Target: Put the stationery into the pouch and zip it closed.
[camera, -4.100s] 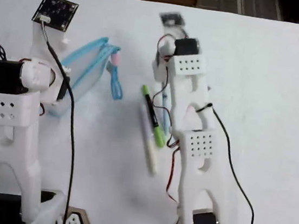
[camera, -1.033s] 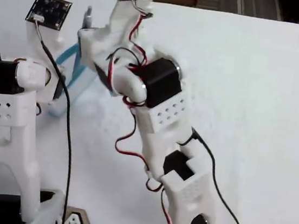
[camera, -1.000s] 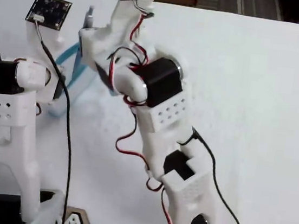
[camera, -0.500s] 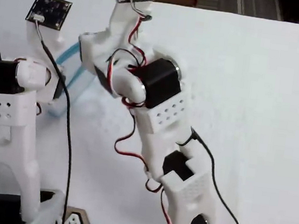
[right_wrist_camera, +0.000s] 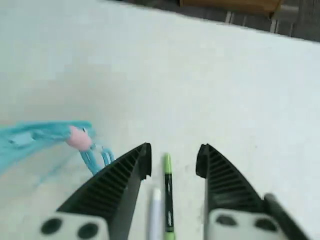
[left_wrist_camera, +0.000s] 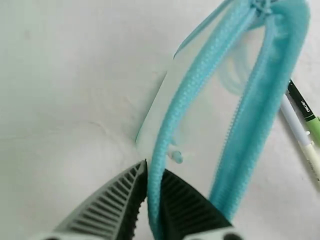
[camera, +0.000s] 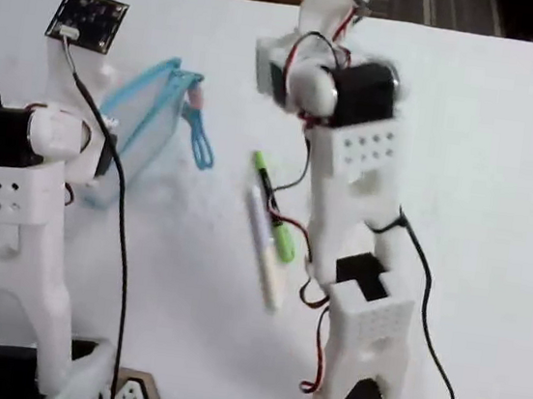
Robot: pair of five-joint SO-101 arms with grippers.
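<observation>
Beyond the gap of the parted right end effector, the green pen.

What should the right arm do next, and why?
Probably lower the right pincer onto the green pen and close on it. Its jaws stand open above that pen and the white pen, both lying on the table outside the pouch, whose zipper edge the left pincer grips, mouth open.

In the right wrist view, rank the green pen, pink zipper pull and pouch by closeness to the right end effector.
1. Green pen, framed by the right end effector jaws.
2. Pink zipper pull, off to one side.
3. Pouch, beyond the pull.
</observation>
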